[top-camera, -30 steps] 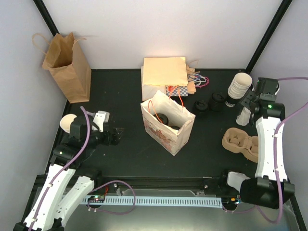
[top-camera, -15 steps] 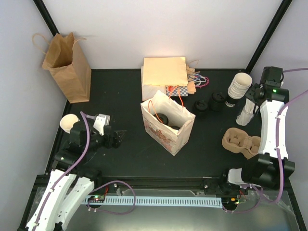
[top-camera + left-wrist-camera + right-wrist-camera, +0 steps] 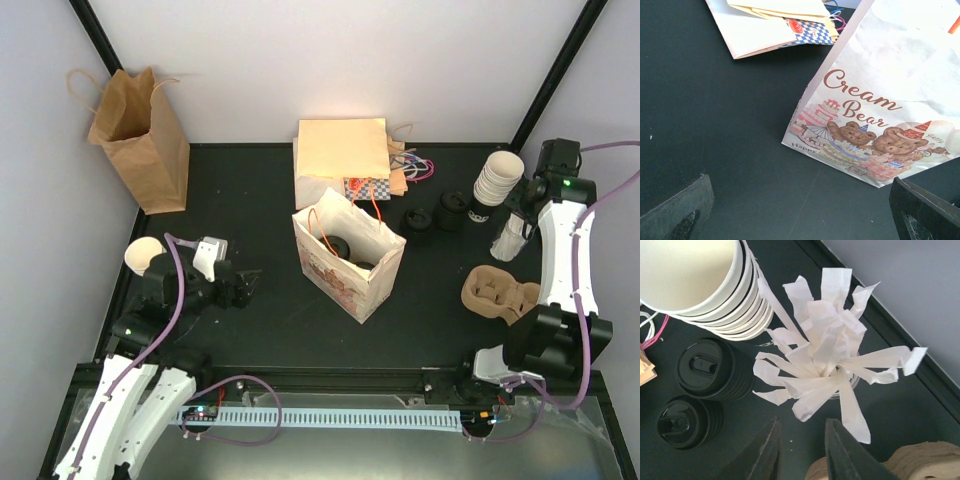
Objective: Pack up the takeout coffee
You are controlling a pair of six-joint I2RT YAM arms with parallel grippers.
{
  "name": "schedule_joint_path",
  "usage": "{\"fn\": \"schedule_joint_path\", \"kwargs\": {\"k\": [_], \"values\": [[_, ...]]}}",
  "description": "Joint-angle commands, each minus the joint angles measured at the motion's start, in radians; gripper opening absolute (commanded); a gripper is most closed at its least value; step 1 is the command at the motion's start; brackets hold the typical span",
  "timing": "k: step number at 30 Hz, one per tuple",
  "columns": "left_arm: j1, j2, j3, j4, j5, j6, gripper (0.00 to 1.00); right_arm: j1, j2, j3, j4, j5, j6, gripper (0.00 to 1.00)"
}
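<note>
1. The takeout coffee (image 3: 337,247) stands inside the white printed bag (image 3: 330,278) in the middle of the table. Only its black lid shows.
2. The right gripper (image 3: 802,424) hovers above the bundle of wrapped straws (image 3: 825,355). Its jaws leave only a narrow gap and hold nothing.
3. The left gripper (image 3: 799,180) is near the bag, not touching it, with its jaws fully apart and empty.
4. I judge the step is taking one straw. The gripper should descend on a single free paper end, pinch only that one, and pull straight up, so the bundle does not tip against the stacked cups (image 3: 705,285).
</note>
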Motion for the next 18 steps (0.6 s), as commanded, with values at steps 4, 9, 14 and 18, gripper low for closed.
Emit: {"fn": "schedule_joint_path", "kwargs": {"k": [4,9,14,18], "values": [[-0.007,-0.007,0.001,0.026,0.022,-0.001,0.99,-0.004,0.043,0.058,0.004,0.004,-0.035,0.26],[-0.007,0.001,0.002,0.026,0.022,-0.001,0.99,-0.004,0.054,0.072,0.003,0.042,-0.050,0.26],[-0.007,0.006,0.002,0.024,0.021,-0.001,0.99,-0.004,0.068,0.072,0.008,0.033,-0.051,0.12],[-0.007,0.007,0.002,0.025,0.020,-0.003,0.99,-0.004,0.059,0.075,0.000,0.025,-0.052,0.01]]}}
